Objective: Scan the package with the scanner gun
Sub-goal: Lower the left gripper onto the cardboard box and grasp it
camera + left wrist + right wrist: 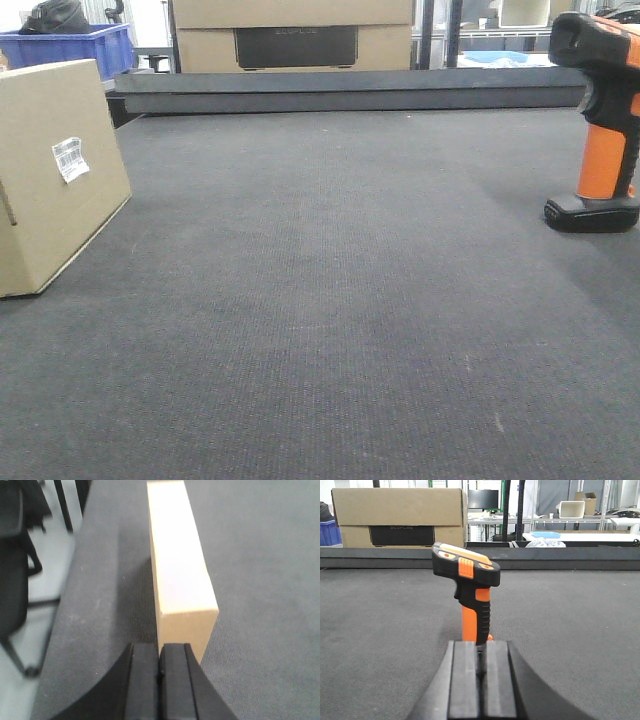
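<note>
package [55,170]: left side of table [330,300], standing on edge, long axis running straight away from left gripper [160,652], fingers pressed together | scanner [470,595]: upright on right side, dead ahead of right gripper [481,652], fingers together, empty | right arm nearer scanner

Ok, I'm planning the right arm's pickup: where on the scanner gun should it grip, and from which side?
Probably its orange handle, with the right gripper coming straight in level: the scanner gun stands upright on its foot, handle slim and vertical below the wider head.
</note>
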Motion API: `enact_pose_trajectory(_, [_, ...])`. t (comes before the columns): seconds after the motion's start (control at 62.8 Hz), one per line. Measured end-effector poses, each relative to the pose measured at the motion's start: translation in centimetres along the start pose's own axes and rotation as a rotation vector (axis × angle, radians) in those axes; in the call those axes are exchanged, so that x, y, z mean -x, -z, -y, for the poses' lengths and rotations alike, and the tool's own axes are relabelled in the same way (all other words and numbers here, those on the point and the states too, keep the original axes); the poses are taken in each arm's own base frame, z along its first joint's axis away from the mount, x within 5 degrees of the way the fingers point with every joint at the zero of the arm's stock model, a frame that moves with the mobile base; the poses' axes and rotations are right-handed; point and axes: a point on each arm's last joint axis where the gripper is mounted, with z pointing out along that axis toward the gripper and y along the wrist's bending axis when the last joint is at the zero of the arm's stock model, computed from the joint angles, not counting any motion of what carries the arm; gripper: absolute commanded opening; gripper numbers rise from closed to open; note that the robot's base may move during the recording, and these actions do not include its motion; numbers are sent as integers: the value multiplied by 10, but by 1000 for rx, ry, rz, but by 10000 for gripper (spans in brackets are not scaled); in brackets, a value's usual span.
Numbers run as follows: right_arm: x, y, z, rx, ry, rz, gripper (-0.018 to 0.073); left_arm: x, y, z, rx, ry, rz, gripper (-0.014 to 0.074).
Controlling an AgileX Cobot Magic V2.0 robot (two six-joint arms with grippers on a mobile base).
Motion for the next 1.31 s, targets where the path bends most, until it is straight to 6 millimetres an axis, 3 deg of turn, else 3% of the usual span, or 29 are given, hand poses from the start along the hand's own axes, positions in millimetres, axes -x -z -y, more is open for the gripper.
enact_pose_trajectory(0.223, [0, 0, 0, 0, 0, 0, -169, 61, -54, 6, -38, 42, -189, -102])
enact_pose_trajectory(0.414, [0, 0, 0, 0, 0, 0, -169, 91, -89, 11, -75, 68, -326, -66])
enact_pose_trajectory(0.605, [0, 0, 0, 0, 0, 0, -169, 93, -119, 11, -73, 94, -401, 164])
enact_pose_trajectory(0.749, [0, 0, 0, 0, 0, 0, -169, 94, -121, 15, -81, 94, -386, 421])
enact_pose_trajectory(0.86, [0, 0, 0, 0, 0, 0, -169, 96, -121, 26, -104, 75, -361, 539])
enact_pose_trajectory(0.972, [0, 0, 0, 0, 0, 0, -169, 96, -125, 34, -93, 52, -356, 573])
enact_pose_trajectory(1.115, [0, 0, 0, 0, 0, 0, -169, 94, -132, 27, 29, 69, -362, 573])
enact_pose_trajectory(1.306, [0, 0, 0, 0, 0, 0, -169, 93, -136, 25, 47, 87, -369, 571])
